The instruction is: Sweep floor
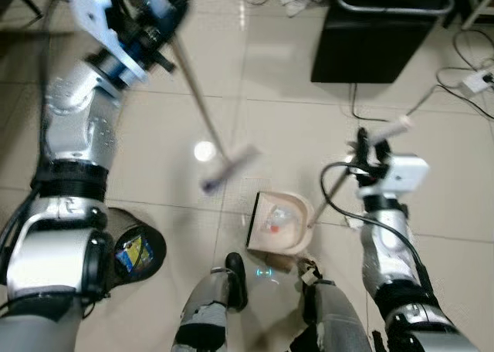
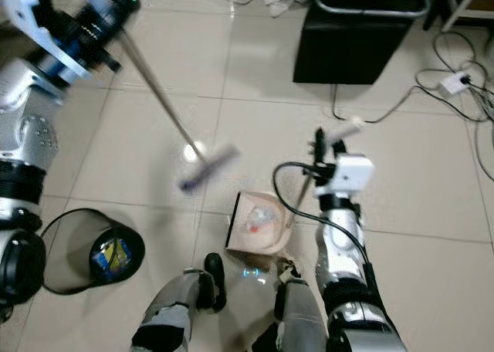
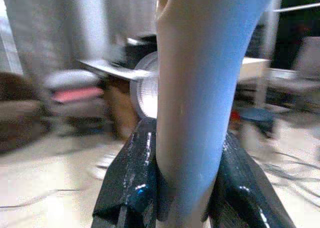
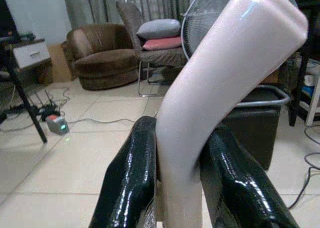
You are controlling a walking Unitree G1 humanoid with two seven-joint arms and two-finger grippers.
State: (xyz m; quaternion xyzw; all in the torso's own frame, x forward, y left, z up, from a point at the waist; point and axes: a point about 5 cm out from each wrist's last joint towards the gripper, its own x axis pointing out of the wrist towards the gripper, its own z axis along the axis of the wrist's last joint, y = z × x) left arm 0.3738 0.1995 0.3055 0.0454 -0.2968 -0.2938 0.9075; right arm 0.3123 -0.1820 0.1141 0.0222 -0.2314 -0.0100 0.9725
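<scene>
Gripping the blue-handled, metal-shafted broom (image 1: 202,107), the left gripper (image 3: 186,188) is clamped tight, the blurred brush head on the beige tiled floor (image 1: 293,128) beside the pale pink plastic dustpan (image 1: 279,223). Right gripper (image 4: 177,188) pinches the dustpan's long handle (image 4: 220,88). A round black bin (image 2: 116,253) sits near the robot's left foot.

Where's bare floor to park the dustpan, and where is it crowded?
Bare tiles lie between the broom head and the black box, and right of the right hand. It is crowded near the robot's feet: dustpan, bin, and cables at far right.
</scene>
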